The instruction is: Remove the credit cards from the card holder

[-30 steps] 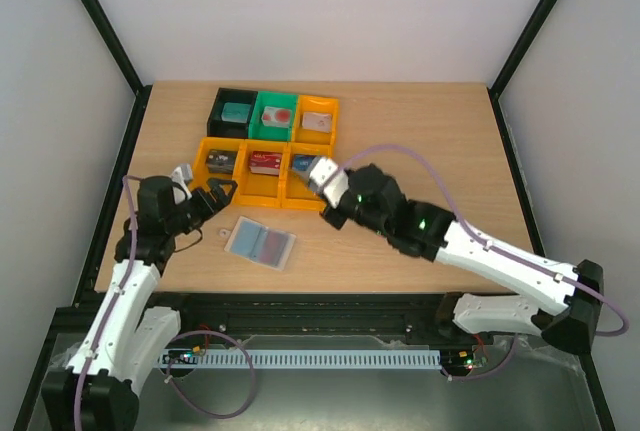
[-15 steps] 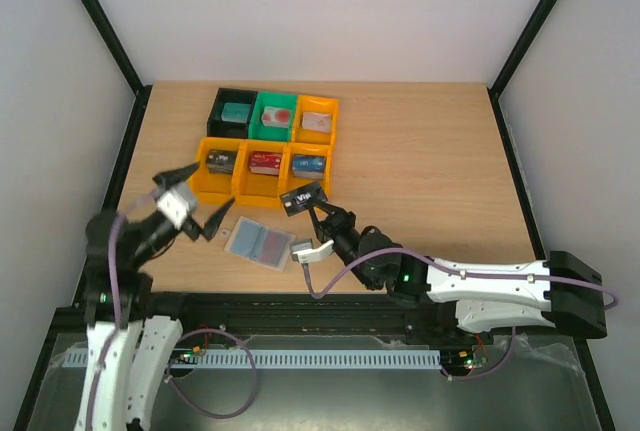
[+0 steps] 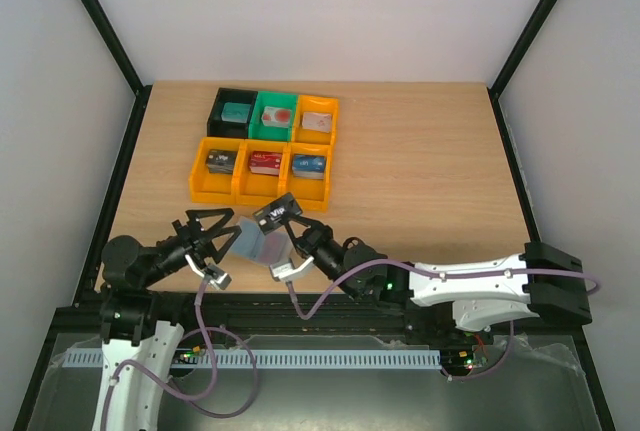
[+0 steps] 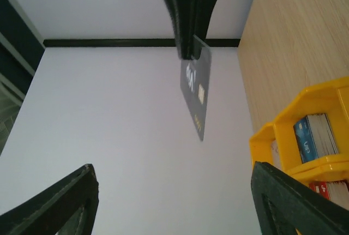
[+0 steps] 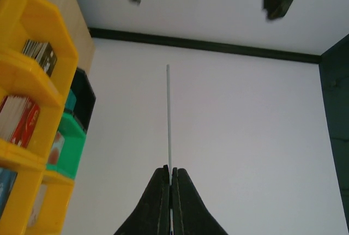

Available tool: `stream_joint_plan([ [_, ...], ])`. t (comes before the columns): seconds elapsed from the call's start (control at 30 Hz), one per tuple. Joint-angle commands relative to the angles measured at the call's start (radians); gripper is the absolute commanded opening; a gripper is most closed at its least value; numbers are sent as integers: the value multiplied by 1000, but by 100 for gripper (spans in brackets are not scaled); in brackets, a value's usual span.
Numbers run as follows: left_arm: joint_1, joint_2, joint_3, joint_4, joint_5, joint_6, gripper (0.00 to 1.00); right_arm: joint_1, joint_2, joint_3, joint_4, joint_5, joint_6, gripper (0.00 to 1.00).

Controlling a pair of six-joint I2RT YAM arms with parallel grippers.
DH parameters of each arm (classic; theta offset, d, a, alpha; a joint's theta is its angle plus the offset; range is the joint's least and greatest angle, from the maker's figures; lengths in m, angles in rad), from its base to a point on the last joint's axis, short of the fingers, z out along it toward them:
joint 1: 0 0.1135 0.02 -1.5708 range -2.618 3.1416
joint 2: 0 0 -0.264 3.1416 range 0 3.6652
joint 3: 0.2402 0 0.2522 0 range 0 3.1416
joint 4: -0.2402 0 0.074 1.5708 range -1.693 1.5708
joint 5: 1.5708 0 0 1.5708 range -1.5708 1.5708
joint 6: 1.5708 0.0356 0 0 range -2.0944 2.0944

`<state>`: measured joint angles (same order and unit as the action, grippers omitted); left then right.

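At the right gripper (image 5: 170, 170), jaws pinched flat on one dark credit card (image 3: 277, 213); it sticks straight out past the fingertips, edge-on to the right wrist cam. Top view: long axis roughly 8-to-2 o'clock, printed face up, white lettering starts "VI", rest illegible. Just at 9 o'clock of it, the left gripper (image 4: 173, 172) is spread wide, holding nothing. Partly under both, the card holder (image 3: 252, 243) lies open on the table (image 3: 420, 171), 6 o'clock of the yellow bins (image 3: 197, 181).

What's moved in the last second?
The right hand, shut on a dark card, drew back from the bins toward the wallet. The left hand, open, swung in from the left to face the card. Wallet and bins stayed put.
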<state>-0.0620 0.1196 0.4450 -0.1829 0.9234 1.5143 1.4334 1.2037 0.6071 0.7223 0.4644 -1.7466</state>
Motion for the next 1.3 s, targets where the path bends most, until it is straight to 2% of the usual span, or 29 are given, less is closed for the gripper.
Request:
stream_joint_plan([
  [0.0, 3, 40, 40, -27, 95, 211, 74, 16, 44, 73, 98, -63, 26, 2],
  [0.13, 2, 46, 38, -35, 107, 208, 58, 20, 105, 124, 94, -107, 52, 2],
  [0.27, 1, 41, 31, 30, 85, 133, 56, 25, 155, 164, 97, -136, 59, 2],
  [0.33, 1, 37, 34, 58, 76, 89, 52, 25, 168, 178, 83, -151, 76, 2],
  [0.4, 1, 32, 42, 56, 71, 69, 40, 25, 176, 192, 76, -165, 100, 2],
  [0.5, 1, 24, 37, 42, 60, 64, 10, 27, 178, 204, 74, -185, 145, 2],
  [0.53, 1, 21, 34, 42, 55, 64, 4, 27, 178, 205, 74, -190, 156, 2],
  [0.63, 1, 20, 34, 48, 56, 33, 2, 27, 163, 208, 55, -199, 211, 2],
  [0.7, 1, 24, 41, 78, 58, -61, 2, 27, 143, 213, 31, -209, 298, 2],
  [0.77, 1, 37, 61, 147, 38, -267, 2, 24, 107, 245, -38, -233, 465, 8],
  [0.8, 1, 53, 80, 190, 20, -405, 2, 16, 86, 274, -95, -260, 581, 17],
  [0.87, 1, 101, 147, 202, 5, -675, 2, -26, 38, 321, -194, -353, 817, 40],
  [0.93, 1, 153, 216, 186, 38, -929, 2, -99, -25, 323, -206, -455, 1004, 69],
  [1.0, -1, 196, 242, 262, 79, -1260, 2, -193, -77, 320, -222, -607, 1187, 96],
  [1.03, -1, 207, 242, 332, 88, -1432, 2, -260, -101, 322, -233, -681, 1283, 99],
  [1.1, -6, 228, 222, 519, 88, -1768, 2, -338, -136, 327, -271, -869, 1425, 99],
  [1.17, -20, 258, 186, 710, 82, -2051, 2, -365, -148, 353, -328, -1045, 1460, 99],
  [1.23, -59, 280, 184, 754, 48, -2165, 2, -368, -127, 399, -376, -1145, 1503, 99],
  [1.27, -86, 288, 192, 743, 37, -2162, 2, -369, -110, 435, -412, -1177, 1525, 99],
])
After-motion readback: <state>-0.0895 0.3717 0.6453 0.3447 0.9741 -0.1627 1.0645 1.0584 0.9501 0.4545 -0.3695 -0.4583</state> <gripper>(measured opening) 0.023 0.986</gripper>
